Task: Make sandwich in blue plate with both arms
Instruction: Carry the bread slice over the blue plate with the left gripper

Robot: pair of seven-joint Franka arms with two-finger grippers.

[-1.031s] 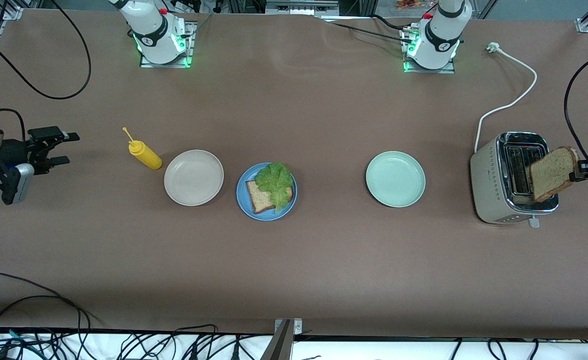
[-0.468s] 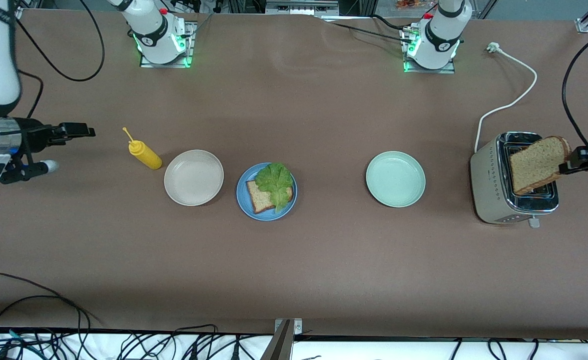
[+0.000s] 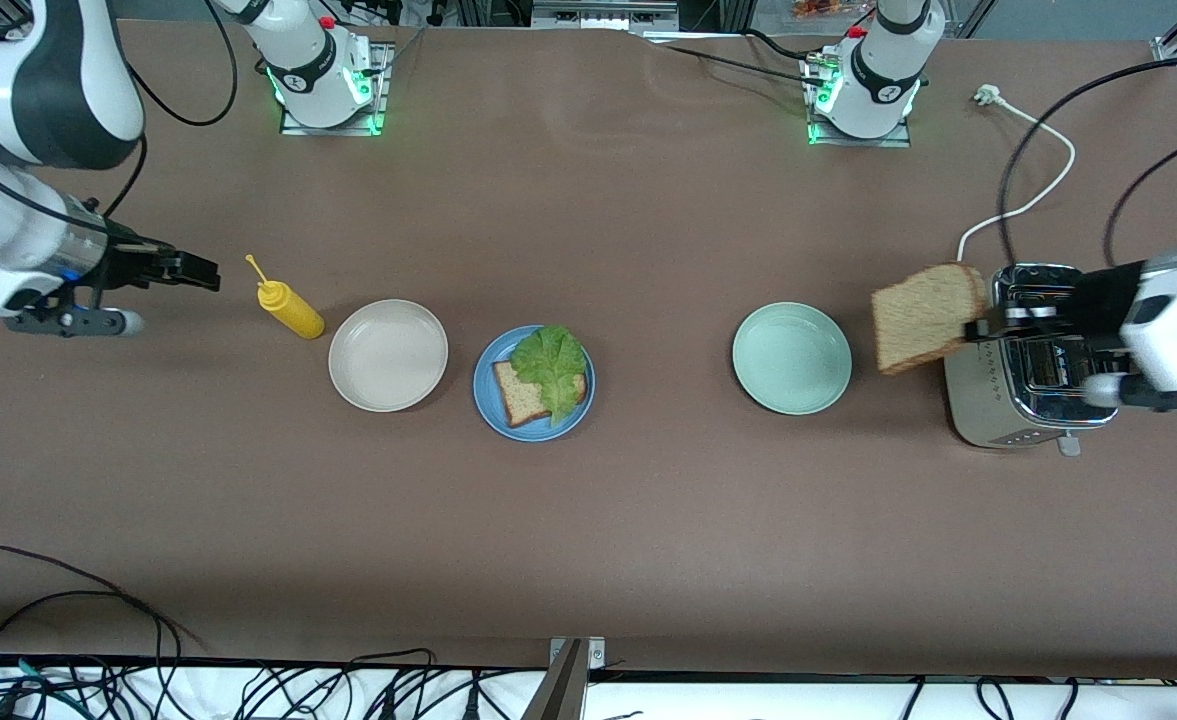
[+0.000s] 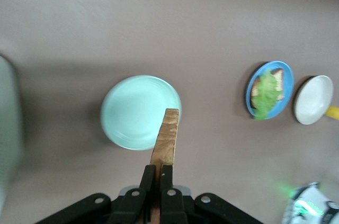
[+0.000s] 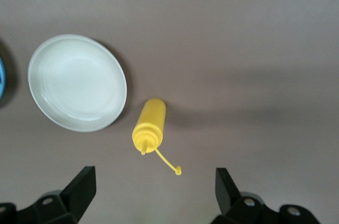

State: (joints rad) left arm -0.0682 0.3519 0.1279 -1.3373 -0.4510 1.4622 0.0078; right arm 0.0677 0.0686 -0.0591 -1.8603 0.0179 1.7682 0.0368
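The blue plate (image 3: 538,429) lies mid-table, holding a brown bread slice (image 3: 516,398) with a ruffled green lettuce leaf (image 3: 551,366) on it. My left gripper (image 3: 975,329) is shut on a second bread slice (image 3: 925,318), held on edge in the air between the toaster and the pale green plate. In the left wrist view the fingers (image 4: 149,176) pinch that slice (image 4: 166,138), and the blue plate (image 4: 288,83) lies farther off. My right gripper (image 3: 204,270) hangs open and empty near the mustard bottle; the right wrist view shows its gripper (image 5: 154,177) with the jaws wide apart.
A yellow mustard bottle (image 3: 290,308) lies beside a beige plate (image 3: 388,355) toward the right arm's end. A pale green plate (image 3: 791,358) sits between the blue plate and a chrome toaster (image 3: 1023,395), whose white cord (image 3: 1033,200) runs toward the left arm's base.
My left arm has carried the bread slice from over the toaster toward the pale green plate. My right arm has swung in toward the mustard bottle, staying open.
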